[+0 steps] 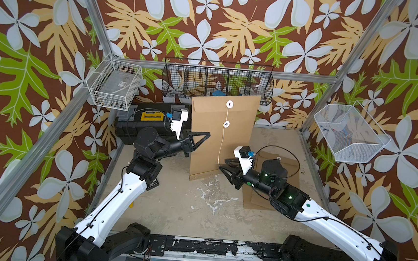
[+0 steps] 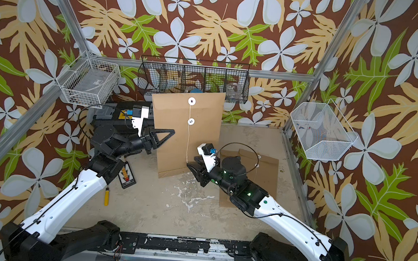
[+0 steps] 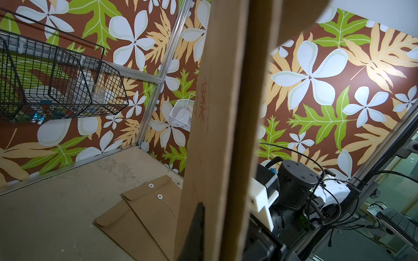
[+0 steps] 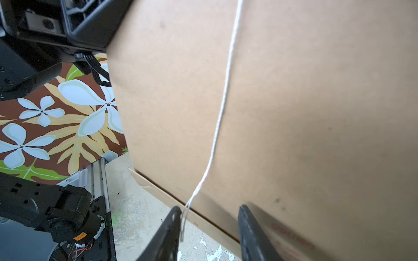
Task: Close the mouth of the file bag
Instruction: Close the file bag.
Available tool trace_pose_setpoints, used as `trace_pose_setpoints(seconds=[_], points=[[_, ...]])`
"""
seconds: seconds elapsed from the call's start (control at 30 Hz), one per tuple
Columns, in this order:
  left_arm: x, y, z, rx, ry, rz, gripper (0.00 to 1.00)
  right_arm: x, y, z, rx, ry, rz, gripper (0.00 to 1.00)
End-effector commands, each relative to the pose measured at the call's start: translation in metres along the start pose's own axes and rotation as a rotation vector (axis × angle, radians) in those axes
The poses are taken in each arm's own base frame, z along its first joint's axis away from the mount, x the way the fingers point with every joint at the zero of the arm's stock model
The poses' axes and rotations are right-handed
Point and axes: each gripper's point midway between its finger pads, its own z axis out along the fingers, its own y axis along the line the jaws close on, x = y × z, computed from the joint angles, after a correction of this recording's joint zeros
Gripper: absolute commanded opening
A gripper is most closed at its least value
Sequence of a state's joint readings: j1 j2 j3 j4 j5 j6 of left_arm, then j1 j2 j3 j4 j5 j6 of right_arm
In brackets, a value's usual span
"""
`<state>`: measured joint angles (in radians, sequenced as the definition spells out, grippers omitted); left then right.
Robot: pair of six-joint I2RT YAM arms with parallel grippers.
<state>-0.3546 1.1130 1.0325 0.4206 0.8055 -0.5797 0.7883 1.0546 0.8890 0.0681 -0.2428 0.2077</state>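
The bag (image 1: 222,137), a brown paper envelope, is held upright well above the table just in front of the black basket (image 1: 207,71), and in both top views its top edge overlaps the basket's lower rim. My left gripper (image 1: 203,135) is clamped on the bag's edge on my left side, about halfway up, holding it upright. A thin white string (image 1: 223,140) hangs from the upper button (image 1: 229,104), past the lower button (image 1: 226,124), and down the bag's face to my right gripper (image 1: 224,164). That gripper sits low against the bag's front, near its bottom edge. Its jaws stand apart, and the string's loose end lies against the inside of one finger (image 4: 167,230) with nothing pinching it. I judge the bag light and fairly stiff, though a hard push would bow or crease it, so the edge grip suits it. The string looks limp, thin and likely slippery. I judge it best taken near its free end and kept taut for winding around the buttons.
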Motion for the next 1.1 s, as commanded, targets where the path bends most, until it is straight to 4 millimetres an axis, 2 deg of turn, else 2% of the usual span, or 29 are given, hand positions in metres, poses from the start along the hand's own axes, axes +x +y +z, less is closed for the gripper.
trace_pose_setpoints(seconds=[0.0, 0.07, 0.17, 0.23, 0.43, 0.6, 0.7, 0.83, 0.97, 1.07], points=[[-0.011, -0.014, -0.001, 0.052, -0.021, 0.034, 0.0, -0.013, 0.008, -0.002, -0.088, -0.042, 0.035, 0.49], [-0.012, -0.016, -0.001, 0.057, -0.022, 0.036, 0.0, -0.018, 0.014, -0.001, -0.137, -0.052, 0.036, 0.53], [-0.011, -0.016, -0.001, 0.06, -0.019, 0.036, 0.0, -0.022, 0.008, 0.002, -0.115, -0.068, 0.057, 0.55], [-0.011, -0.017, -0.001, 0.061, -0.02, 0.032, 0.0, -0.025, 0.006, 0.007, -0.119, -0.066, 0.081, 0.55], [-0.011, -0.021, -0.003, 0.072, -0.021, 0.056, 0.0, -0.03, 0.018, 0.021, -0.234, -0.056, 0.201, 0.54], [-0.009, -0.022, -0.005, 0.069, -0.018, 0.117, 0.0, -0.033, 0.029, 0.017, -0.423, -0.04, 0.378, 0.55], [-0.007, -0.021, -0.005, 0.066, -0.014, 0.146, 0.0, -0.028, 0.03, 0.014, -0.471, -0.023, 0.443, 0.57], [-0.009, -0.016, -0.004, 0.041, -0.018, 0.189, 0.0, -0.022, 0.024, 0.008, -0.505, 0.0, 0.493, 0.59], [-0.016, -0.01, -0.004, 0.006, -0.031, 0.22, 0.0, -0.004, 0.003, -0.002, -0.468, 0.026, 0.515, 0.6], [-0.012, -0.008, -0.002, 0.017, -0.028, 0.21, 0.0, 0.001, -0.013, -0.011, -0.446, 0.024, 0.526, 0.59]])
